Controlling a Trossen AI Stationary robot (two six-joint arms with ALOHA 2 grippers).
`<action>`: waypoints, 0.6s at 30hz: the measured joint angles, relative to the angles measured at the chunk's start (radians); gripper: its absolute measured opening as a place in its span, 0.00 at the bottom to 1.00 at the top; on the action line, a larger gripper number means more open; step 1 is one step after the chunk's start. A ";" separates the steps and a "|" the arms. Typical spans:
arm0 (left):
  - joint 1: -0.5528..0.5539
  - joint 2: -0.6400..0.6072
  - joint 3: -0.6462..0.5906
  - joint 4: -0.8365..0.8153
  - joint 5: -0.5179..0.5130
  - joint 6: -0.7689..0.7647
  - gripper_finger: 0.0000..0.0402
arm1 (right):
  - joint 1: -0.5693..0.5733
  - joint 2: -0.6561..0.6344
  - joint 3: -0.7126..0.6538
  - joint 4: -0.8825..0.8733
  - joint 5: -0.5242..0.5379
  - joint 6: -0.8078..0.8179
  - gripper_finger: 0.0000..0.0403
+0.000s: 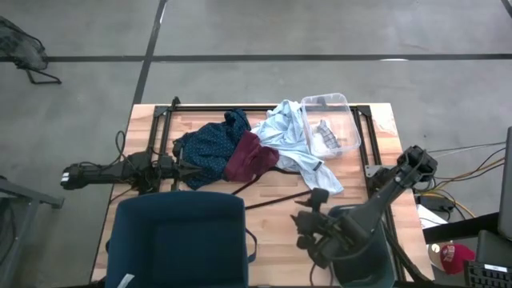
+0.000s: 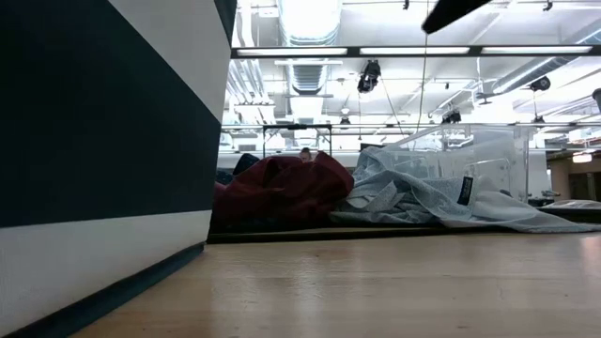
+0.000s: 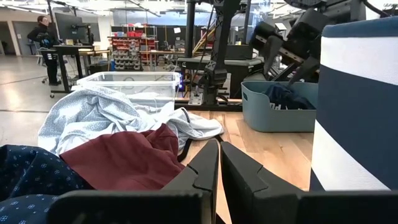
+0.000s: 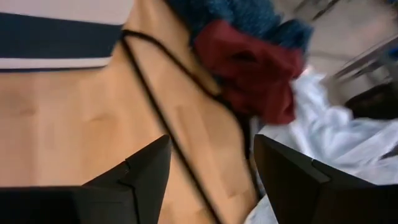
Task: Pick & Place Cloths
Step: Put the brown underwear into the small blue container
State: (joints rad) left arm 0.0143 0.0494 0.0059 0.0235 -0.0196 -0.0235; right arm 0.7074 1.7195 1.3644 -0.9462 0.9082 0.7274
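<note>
Three soft garments lie heaped on the far half of the wooden table (image 1: pixel 272 216): a navy dotted shirt (image 1: pixel 210 148) toward the left side, a crumpled maroon piece (image 1: pixel 250 156) touching it in the middle, and a pale blue-white shirt (image 1: pixel 292 140) spreading to the right. The pale shirt's far edge rests against a clear plastic tub (image 1: pixel 330 124) at the back right of the table, and inside that tub lie small grey-white socks (image 1: pixel 324 136). A thin black cord (image 1: pixel 268 192) runs across the bare wood just in front of the maroon piece, its line passing under the edge of the heap.

Nearer the front, a dark blue fabric bin (image 1: pixel 178 238) with a white band stands at the left front of the table. A smaller grey-blue plastic basket (image 1: pixel 364 252) sits at the right front corner, with dark fabric inside it as seen in the left wrist view.

The left gripper (image 1: pixel 186 170) is held well above the table at the left edge of the heap, just beside the navy dotted shirt, its fingers pressed together and holding nothing. The right gripper (image 1: pixel 312 214) hangs above the bare wood in front of the pale shirt, near the basket, its fingers (image 4: pixel 140 171) spread apart with nothing between them.
</note>
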 joint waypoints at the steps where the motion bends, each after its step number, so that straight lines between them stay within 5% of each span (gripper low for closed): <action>1: 0.000 0.000 0.000 0.000 0.000 0.000 0.06 | -0.009 0.000 -0.011 0.018 0.022 -0.025 0.57; 18: 0.000 0.000 0.000 0.000 0.000 0.000 0.06 | -0.301 0.001 -0.247 0.495 0.014 -0.444 0.58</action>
State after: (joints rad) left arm 0.0143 0.0494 0.0059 0.0235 -0.0200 -0.0231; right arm 0.4063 1.7203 1.1176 -0.4513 0.9222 0.2829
